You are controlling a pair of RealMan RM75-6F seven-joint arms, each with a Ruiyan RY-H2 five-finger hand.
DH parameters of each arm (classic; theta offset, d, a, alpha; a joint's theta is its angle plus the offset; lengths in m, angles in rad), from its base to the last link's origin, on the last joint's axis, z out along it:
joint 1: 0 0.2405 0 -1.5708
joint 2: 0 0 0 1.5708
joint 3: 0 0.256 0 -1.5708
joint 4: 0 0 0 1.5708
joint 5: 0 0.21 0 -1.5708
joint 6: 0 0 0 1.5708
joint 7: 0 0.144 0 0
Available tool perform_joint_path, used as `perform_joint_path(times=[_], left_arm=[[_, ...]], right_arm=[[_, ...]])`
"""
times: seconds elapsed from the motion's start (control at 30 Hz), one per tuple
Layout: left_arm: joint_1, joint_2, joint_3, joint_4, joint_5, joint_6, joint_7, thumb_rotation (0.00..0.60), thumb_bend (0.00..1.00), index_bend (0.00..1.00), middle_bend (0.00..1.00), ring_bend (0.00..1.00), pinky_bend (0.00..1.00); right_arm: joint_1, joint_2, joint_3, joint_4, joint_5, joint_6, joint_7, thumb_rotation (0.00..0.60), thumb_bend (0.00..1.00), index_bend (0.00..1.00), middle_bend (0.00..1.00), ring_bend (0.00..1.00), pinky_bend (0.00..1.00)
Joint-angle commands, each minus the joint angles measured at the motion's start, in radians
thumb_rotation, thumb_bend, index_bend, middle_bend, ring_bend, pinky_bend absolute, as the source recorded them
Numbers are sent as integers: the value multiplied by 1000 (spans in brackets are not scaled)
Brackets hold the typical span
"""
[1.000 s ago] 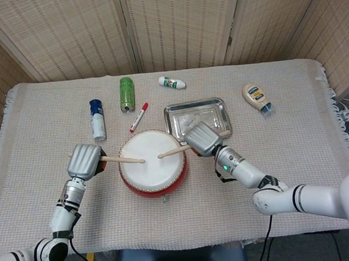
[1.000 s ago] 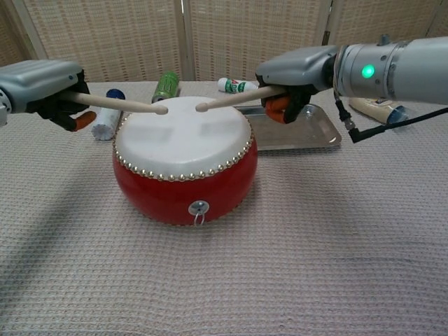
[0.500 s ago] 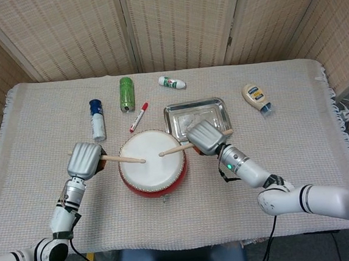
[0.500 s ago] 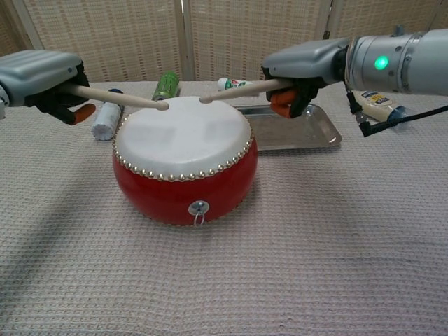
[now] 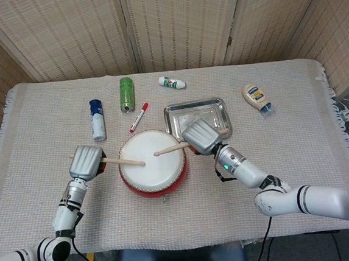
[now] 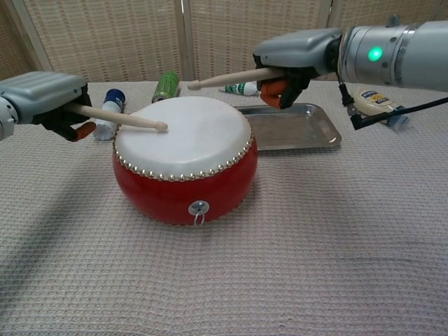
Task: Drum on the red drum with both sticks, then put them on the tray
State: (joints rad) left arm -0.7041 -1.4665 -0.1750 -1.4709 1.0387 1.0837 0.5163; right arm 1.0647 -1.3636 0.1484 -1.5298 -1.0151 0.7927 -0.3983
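Note:
The red drum (image 5: 153, 171) (image 6: 183, 178) with a white skin sits in the middle of the table. My left hand (image 5: 86, 161) (image 6: 43, 92) grips a wooden stick (image 5: 124, 162) (image 6: 119, 117) whose tip lies on the left part of the skin. My right hand (image 5: 201, 137) (image 6: 297, 57) grips the other stick (image 5: 171, 148) (image 6: 227, 77), raised well above the skin with its tip over the drum's middle. The metal tray (image 5: 219, 108) (image 6: 292, 127) lies right behind the drum, with the right hand over its near edge.
On the far side lie a blue-capped white bottle (image 5: 97, 119) (image 6: 109, 113), a green can (image 5: 126, 94) (image 6: 164, 87), a red marker (image 5: 139, 116) and a small white bottle (image 5: 171, 82) (image 6: 241, 88). A mayonnaise bottle (image 5: 256, 97) (image 6: 378, 103) lies at the right. A woven screen stands behind.
My right hand has lifted its stick off the drum skin. My left hand has lowered, bringing its stick tip down onto the skin.

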Motion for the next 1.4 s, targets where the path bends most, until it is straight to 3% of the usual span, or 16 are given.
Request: perform_joint_path(times=[0.03, 0.23, 0.47, 0.67, 0.83, 0.93, 1.2, 1.4], left_arm=[[-6, -21, 1, 27, -11, -2, 9, 600, 525, 1000, 1000, 1000, 1000], [14, 27, -24, -45, 26, 50, -35, 600, 526, 1000, 1000, 1000, 1000], [27, 72, -22, -118, 65, 77, -39, 600, 525, 1000, 1000, 1000, 1000], [21, 50, -16, -98, 48, 56, -31, 600, 525, 1000, 1000, 1000, 1000], [-3, -19, 8, 2, -9, -12, 13, 600, 525, 1000, 1000, 1000, 1000], [-4, -21, -1, 10, -18, -5, 17, 600, 524, 1000, 1000, 1000, 1000], [34, 83, -40, -125, 47, 88, -51, 600, 525, 1000, 1000, 1000, 1000], [57, 130, -35, -176, 91, 111, -86, 600, 524, 1000, 1000, 1000, 1000]], right_arm=[[-14, 38, 18, -38, -21, 14, 26, 600, 590, 1000, 1000, 1000, 1000], [-2, 13, -20, 3, 20, -40, -24, 600, 590, 1000, 1000, 1000, 1000], [37, -67, -83, 99, 148, -87, -155, 600, 589, 1000, 1000, 1000, 1000], [40, -58, -66, 72, 163, -51, -164, 600, 589, 1000, 1000, 1000, 1000], [-6, 41, 12, -59, 37, 55, -44, 600, 590, 1000, 1000, 1000, 1000], [-24, 73, 18, -85, -17, 61, 2, 600, 590, 1000, 1000, 1000, 1000], [-4, -2, -31, 20, 19, -29, -35, 600, 590, 1000, 1000, 1000, 1000], [17, -87, -68, 120, 78, -75, -101, 600, 590, 1000, 1000, 1000, 1000]])
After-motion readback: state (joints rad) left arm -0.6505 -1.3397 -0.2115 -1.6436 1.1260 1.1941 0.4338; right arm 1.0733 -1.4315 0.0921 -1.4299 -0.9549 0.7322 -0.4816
